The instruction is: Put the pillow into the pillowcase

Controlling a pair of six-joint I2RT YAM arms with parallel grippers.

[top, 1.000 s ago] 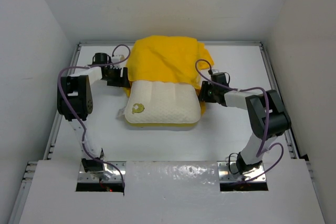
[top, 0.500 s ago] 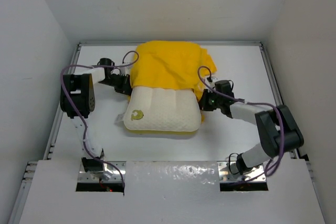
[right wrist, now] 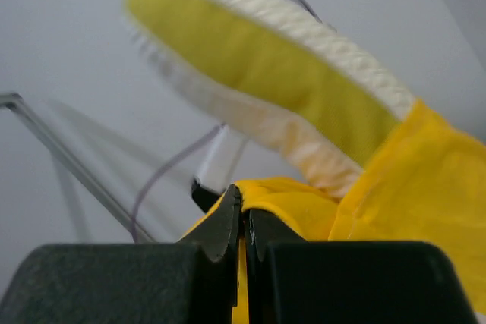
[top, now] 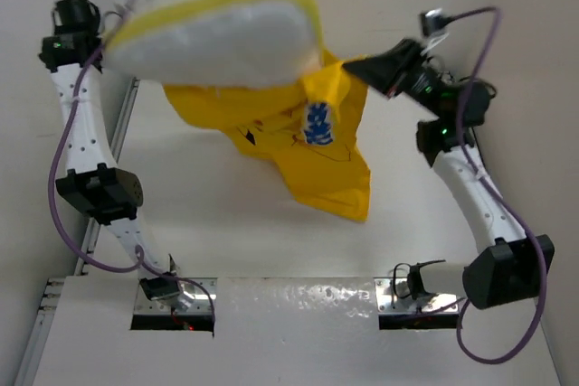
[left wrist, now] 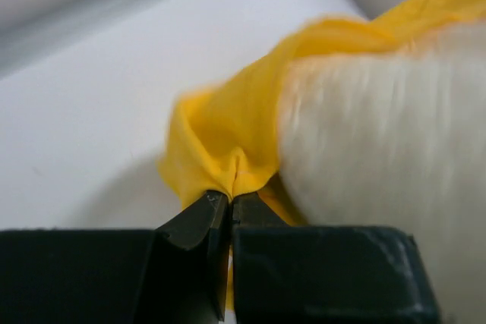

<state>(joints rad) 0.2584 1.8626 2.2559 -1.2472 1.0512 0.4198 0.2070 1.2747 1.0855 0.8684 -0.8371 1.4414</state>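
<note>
Pillow [top: 213,38] and pillowcase [top: 303,146] are hanging high above the table [top: 208,232] in the top view, both blurred. The pillow is lying tilted across the upper left, its right end meeting the yellow cloth, and the rest of the pillowcase is drooping below toward the middle with blue lettering showing. My left arm [top: 74,106] is reaching up to the pillow's left end, and my right arm [top: 470,178] is reaching up to the cloth's upper right edge. Through the left wrist camera, my left gripper [left wrist: 230,202] is pinching tight on a gathered fold of the pillowcase [left wrist: 228,134], with the cream pillow [left wrist: 380,134] pressing against the cloth just to the right. Through the right wrist camera, my right gripper [right wrist: 243,214] is clamping a yellow hem of the pillowcase [right wrist: 410,187]. The pillow [right wrist: 266,73] is floating above the fingers, its yellowish side band facing me and its right end going into the cloth.
</note>
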